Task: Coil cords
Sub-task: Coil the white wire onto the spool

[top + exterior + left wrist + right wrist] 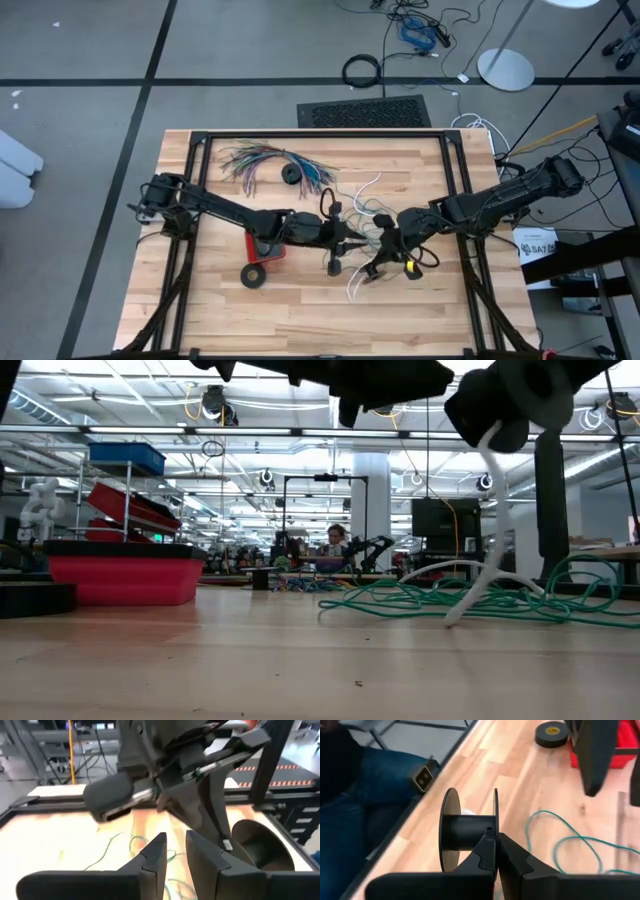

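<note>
The teal-green wire [450, 596] lies in loose loops on the wooden table [200, 310], near its middle. A thin white cord [492, 530] hangs from a small black spool [467, 832] down to the table. My right gripper [496, 842] is shut on that spool, above the table's middle. My left gripper [176, 855] stands level just left of it, facing it, with a narrow gap between the fingers and nothing seen in the gap. My right gripper pinches the thin rim of one spool flange [495, 822] between its two fingertips, coming at it slanting down from the table's right. The spool is lifted clear of the table. The white cord [480, 570] hangs slack below, with its lower end on the wood.
A fanned bundle of many-coloured wires [270, 160] and a black ring [292, 173] lie at the far side. A red tray [265, 246] and a black tape roll [253, 275] sit left of centre. A person in jeans [360, 800] sits by the near edge.
</note>
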`<state>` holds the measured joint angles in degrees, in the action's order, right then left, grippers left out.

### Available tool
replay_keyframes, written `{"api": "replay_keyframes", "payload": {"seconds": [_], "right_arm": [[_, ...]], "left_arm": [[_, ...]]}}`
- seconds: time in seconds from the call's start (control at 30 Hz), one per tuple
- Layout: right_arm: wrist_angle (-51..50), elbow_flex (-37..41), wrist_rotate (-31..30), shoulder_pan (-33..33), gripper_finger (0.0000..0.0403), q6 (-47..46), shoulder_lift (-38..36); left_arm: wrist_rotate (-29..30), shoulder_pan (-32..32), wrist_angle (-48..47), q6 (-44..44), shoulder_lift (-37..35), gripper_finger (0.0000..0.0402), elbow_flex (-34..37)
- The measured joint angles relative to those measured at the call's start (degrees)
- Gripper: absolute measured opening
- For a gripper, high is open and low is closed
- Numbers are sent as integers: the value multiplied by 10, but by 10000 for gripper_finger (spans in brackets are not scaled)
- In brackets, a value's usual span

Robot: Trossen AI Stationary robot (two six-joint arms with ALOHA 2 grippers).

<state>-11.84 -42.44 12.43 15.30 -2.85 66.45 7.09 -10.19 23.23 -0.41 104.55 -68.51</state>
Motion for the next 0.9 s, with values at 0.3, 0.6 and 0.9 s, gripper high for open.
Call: {"api": "replay_keyframes", "payload": {"seconds": [0.3,0.6,0.9], "right_arm": [[-20,0,-66,-29,0,36,0],[-21,0,-68,-48,0,52,0],[-42,0,-165,-47,0,55,-20]], "left_arm": [[-36,8,-44,-22,0,80,0],[-32,9,-64,-18,0,80,0],[117,10,-117,73,-28,80,1]]}}
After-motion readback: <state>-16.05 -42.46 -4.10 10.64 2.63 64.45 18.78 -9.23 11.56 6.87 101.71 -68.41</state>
